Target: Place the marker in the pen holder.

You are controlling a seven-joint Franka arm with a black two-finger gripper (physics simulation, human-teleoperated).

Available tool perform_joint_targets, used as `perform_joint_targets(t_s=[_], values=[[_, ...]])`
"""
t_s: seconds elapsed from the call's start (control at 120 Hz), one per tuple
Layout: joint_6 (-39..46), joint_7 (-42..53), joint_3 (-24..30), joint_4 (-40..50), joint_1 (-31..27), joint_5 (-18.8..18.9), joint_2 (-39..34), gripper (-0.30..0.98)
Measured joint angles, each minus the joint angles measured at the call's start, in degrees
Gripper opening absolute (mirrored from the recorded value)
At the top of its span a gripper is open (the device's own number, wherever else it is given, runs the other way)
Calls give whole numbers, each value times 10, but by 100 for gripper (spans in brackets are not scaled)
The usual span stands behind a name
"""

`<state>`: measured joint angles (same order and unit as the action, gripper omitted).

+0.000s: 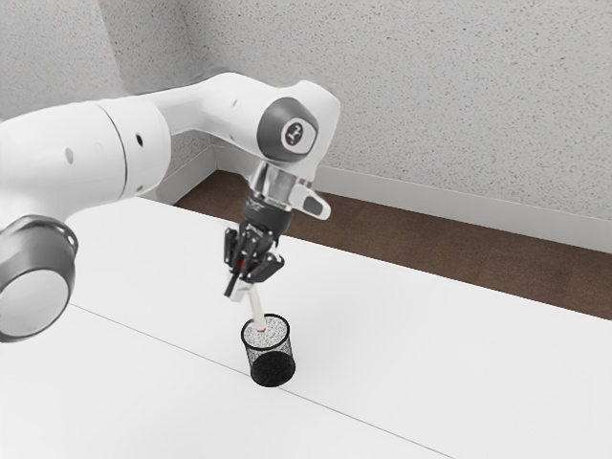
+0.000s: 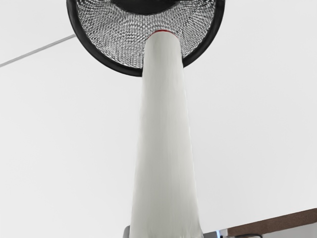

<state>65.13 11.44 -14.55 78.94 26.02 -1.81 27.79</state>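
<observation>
In the exterior view my gripper [image 1: 243, 279] points down above the black mesh pen holder [image 1: 271, 356], shut on the upper part of the marker [image 1: 255, 304]. The white marker slants down from it, and its red-ringed lower end lies at the holder's mouth, seemingly just within the rim. From the hand in the wrist view, the marker [image 2: 163, 144] stretches out large and pale, its far end overlapping the opening of the pen holder [image 2: 106, 44]. How deep the tip sits is hard to judge.
The pen holder stands upright on the white table [image 1: 430, 354], close to a thin seam line running across the top. Beyond the table's far edge are a brown floor [image 1: 411, 251] and a speckled wall [image 1: 430, 105].
</observation>
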Motion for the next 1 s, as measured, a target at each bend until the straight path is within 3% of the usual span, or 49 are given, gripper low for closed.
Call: perform_joint_targets(t_s=[0.8, 1.0], values=[[70, -2, -2, 20, -7, -18, 75, -5], [80, -4, -2, 27, -4, -26, 77, 35]])
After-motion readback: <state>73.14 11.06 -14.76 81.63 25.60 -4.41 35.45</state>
